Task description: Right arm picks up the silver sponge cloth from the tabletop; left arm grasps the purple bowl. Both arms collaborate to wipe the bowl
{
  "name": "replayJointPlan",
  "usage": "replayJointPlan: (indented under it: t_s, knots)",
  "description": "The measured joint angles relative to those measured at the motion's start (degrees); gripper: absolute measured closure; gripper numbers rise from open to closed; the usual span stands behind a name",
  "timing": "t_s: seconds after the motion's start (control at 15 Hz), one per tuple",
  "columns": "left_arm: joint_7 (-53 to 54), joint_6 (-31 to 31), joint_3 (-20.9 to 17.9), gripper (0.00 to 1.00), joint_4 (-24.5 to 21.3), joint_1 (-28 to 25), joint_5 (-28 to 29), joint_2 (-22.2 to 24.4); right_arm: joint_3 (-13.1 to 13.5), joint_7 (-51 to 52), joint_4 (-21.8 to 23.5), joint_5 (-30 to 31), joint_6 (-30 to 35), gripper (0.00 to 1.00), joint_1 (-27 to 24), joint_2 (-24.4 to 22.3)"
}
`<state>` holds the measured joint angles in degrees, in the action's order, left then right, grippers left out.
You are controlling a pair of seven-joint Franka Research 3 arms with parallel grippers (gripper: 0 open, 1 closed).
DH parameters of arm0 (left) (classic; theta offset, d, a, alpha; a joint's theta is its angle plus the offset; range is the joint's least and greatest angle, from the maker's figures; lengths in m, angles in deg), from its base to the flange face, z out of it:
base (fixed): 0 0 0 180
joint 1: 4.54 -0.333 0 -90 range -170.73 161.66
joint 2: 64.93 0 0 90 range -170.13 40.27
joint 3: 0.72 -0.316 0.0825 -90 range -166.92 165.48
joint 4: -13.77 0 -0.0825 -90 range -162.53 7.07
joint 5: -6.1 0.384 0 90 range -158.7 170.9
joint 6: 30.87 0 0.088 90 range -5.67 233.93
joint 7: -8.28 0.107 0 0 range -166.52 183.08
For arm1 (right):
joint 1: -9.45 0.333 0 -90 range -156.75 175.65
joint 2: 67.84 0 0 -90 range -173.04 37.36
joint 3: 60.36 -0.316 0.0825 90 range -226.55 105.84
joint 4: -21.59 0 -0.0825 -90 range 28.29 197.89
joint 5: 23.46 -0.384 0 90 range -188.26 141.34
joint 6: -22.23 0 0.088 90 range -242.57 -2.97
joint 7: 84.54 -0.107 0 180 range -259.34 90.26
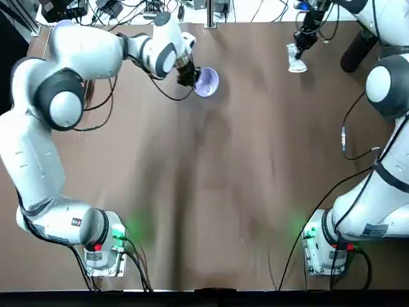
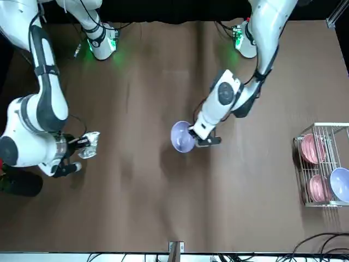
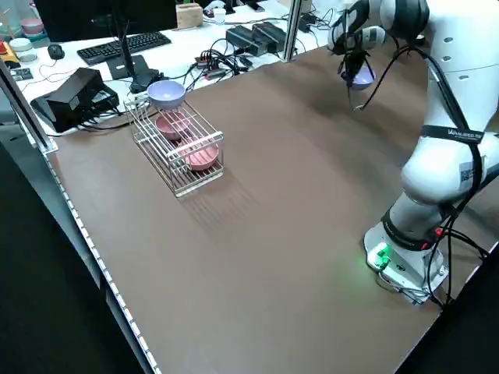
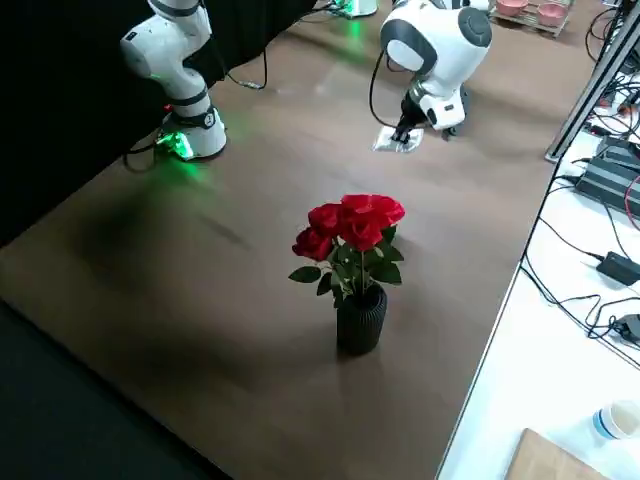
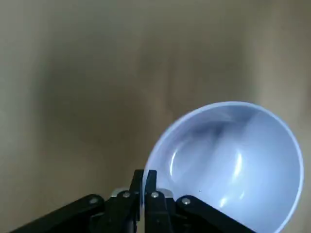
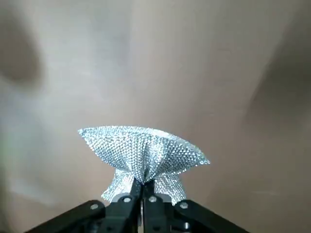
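The left gripper (image 5: pixel 144 182) hides part of the purple bowl's (image 5: pixel 233 165) rim

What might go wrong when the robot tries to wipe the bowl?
The left fingers pinch the purple bowl only at one edge of its rim, so rubbing might twist it or make it slip. The right fingers squeeze the silver cloth just at its middle, so its loose ends might fold away and miss spots.

We list: purple bowl (image 5: pixel 233 165), round, glossy inside, rim pinched in left gripper (image 5: pixel 144 174), far, left of centre; silver sponge cloth (image 6: pixel 143 150), textured, bunched bow-like in right gripper (image 6: pixel 144 183), far right.
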<state>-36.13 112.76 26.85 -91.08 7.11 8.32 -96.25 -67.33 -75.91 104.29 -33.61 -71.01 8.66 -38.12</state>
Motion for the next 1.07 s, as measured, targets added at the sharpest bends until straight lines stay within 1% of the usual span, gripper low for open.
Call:
replayJointPlan:
  t_s: [0.07,0.13,0.2,0.27,0.4,0.47,0.53,0.67,0.93,1.07]
  knots:
    - [-1.1,-0.4,-0.8,0.96,2.0,2.3,0.0,-1.7,0.0,-1.8,0.1,-3.3,0.4,0.97,1.2,0.0]
    - [-2.2,-1.0,-2.5,0.96,4.1,5.2,0.0,-3.2,0.0,-4.7,0.1,-6.0,0.5,0.97,2.6,0.1]
    - [-3.3,-1.5,-4.9,0.96,6.2,8.6,0.0,-4.7,-0.1,-7.8,0.1,-7.8,0.4,0.97,4.2,0.1]
    - [-6.1,-1.9,-10.5,0.96,10.5,15.9,0.0,-7.6,-0.1,-11.7,0.1,-10.6,0.3,0.97,7.9,0.1]
    - [-8.4,-2.2,-15.2,0.96,14.2,21.9,0.0,-10.2,-0.1,-13.1,0.2,-12.5,-0.1,0.97,11.3,0.4]
    - [-9.0,-2.2,-16.6,0.96,15.3,23.7,0.0,-11.1,-0.1,-13.5,0.3,-12.9,-0.8,0.97,12.7,0.8]
    - [-9.5,-2.3,-17.3,0.96,16.0,24.6,0.0,-11.8,-0.1,-13.6,0.5,-13.8,-1.6,0.97,13.8,1.4]
    - [-9.7,-2.4,-17.6,0.96,16.5,24.8,0.0,-12.8,-0.1,-13.7,0.6,-15.6,-3.0,0.97,15.0,3.2]
    - [-9.7,-2.5,-17.7,0.96,17.0,24.8,0.0,-13.6,0.0,-13.7,0.9,-20.8,-5.0,0.97,15.2,7.5]
    - [-9.7,-2.6,-17.7,0.96,17.1,24.8,0.0,-13.7,0.0,-13.7,1.5,-24.0,-8.1,0.97,16.0,9.0]
